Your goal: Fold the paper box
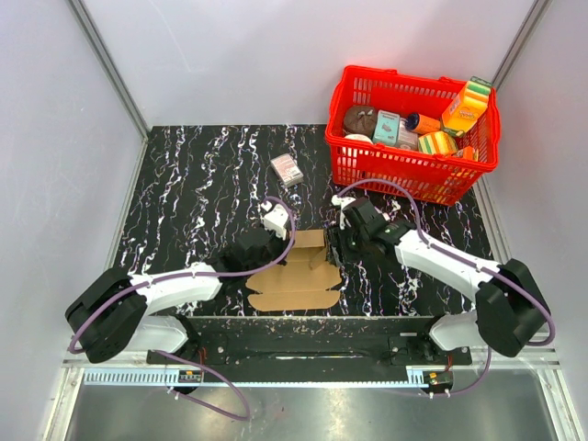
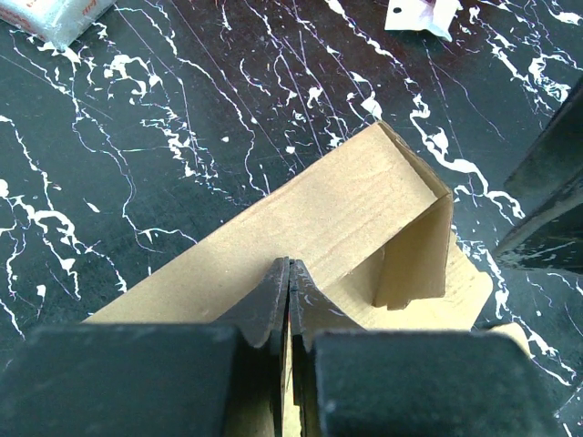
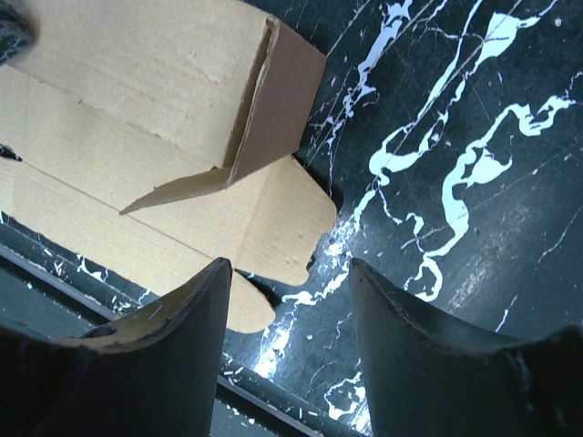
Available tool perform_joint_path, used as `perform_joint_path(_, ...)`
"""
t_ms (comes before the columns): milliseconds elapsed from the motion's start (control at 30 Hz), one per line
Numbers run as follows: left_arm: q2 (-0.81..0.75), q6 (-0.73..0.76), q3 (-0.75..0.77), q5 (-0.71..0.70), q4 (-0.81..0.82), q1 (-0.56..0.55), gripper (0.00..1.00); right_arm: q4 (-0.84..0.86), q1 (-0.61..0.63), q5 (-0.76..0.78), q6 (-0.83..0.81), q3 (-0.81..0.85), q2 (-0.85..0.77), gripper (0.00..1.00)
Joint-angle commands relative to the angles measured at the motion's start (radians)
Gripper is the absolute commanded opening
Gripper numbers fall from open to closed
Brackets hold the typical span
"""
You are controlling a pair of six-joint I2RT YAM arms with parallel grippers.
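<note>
I see left gripper (image 2: 288, 302) clenched on the paper box (image 1: 296, 276), one panel raised; right gripper (image 3: 290, 273) released, empty, at the box's 2 o'clock.

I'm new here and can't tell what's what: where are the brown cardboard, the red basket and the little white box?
paper box (image 1: 294, 280): overhead view, flat middle panel.
red basket (image 1: 450, 184): overhead view, near wall.
small white carton (image 1: 288, 169): overhead view, top face.
</note>
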Motion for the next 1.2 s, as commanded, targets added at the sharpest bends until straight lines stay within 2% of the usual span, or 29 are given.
perform_joint_path(0,-0.024,0.014,0.051,0.027,0.0,0.004,0.0,0.108,0.006,0.007,-0.035,-0.001,0.041,0.61)
perform_joint_path(1167,-0.049,0.025,0.092,0.069,-0.058,0.006,0.01,0.642,0.005,-0.041,-0.127,-0.157,0.135,0.61)
